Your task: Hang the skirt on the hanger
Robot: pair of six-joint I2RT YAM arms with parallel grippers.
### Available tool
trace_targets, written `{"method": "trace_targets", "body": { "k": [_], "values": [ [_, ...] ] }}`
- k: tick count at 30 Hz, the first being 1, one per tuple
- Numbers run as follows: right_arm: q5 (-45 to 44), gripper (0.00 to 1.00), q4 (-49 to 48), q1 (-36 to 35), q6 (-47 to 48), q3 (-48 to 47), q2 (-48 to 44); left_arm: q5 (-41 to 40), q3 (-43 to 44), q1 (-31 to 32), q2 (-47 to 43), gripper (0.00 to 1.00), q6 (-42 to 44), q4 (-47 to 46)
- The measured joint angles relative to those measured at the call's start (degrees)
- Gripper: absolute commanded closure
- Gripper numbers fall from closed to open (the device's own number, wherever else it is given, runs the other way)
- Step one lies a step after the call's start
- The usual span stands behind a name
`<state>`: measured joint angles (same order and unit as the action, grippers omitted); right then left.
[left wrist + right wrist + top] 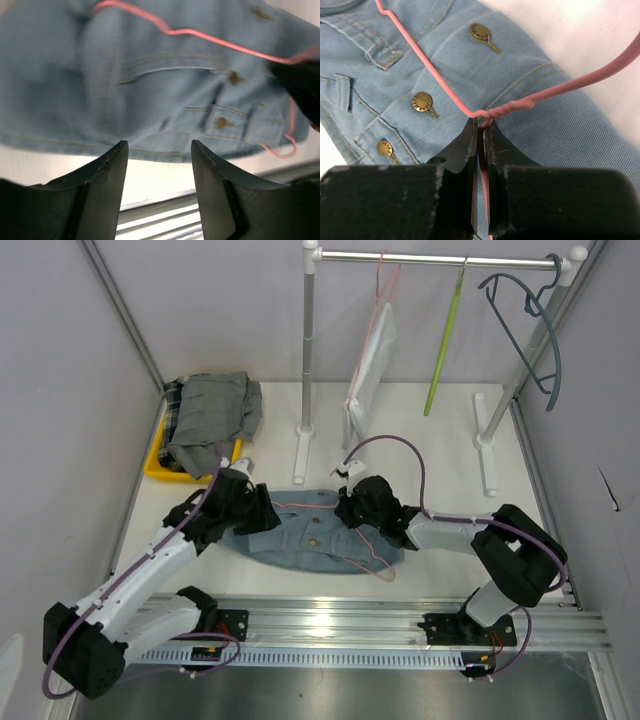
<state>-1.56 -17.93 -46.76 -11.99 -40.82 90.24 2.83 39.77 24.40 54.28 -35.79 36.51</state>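
The right hand (481, 126) is pinched nearly closed on the thin pink wire hanger (560, 89), gripping the wire just below its twisted neck. Spread under its fingertips is the light-blue denim skirt (555, 135) with brass buttons (422, 101). The skirt lies flat on the white counter (450, 440), its long axis running sideways from one hand to the other, with the hanger laid on top of it. The left hand (159, 146) sits at the skirt's opposite end, jaws well apart and holding nothing, the denim edge just past its fingertips.

Only the top view shows the surroundings. Beyond both hands stands a white clothes rail (440, 257) carrying a slim green hanger (443, 350) and a blue-grey hanger (530, 330). Beyond the left hand is a yellow bin (160, 468) of grey clothes (210, 415), and grey walls close in the sides. Only the right wrist view shows the pinch itself.
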Motion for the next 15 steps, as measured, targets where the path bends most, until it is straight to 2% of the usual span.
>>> {"method": "trace_targets", "body": {
  "k": [5, 9, 15],
  "values": [
    [0.28, 1.00, 0.28, -0.39, 0.02, 0.00, 0.37, -5.86, 5.55, 16.13, 2.80, 0.39, 1.86, -4.02],
    [0.46, 1.00, 0.63, -0.28, 0.02, 0.00, 0.37, -8.94, 8.35, 26.77, 11.30, 0.38, 3.96, -8.26],
    [2.47, 1.00, 1.20, 0.92, -0.07, -0.04, 0.35, -10.99, 12.85, 36.50, 27.39, 0.36, 8.20, -15.52]
  ]
}}
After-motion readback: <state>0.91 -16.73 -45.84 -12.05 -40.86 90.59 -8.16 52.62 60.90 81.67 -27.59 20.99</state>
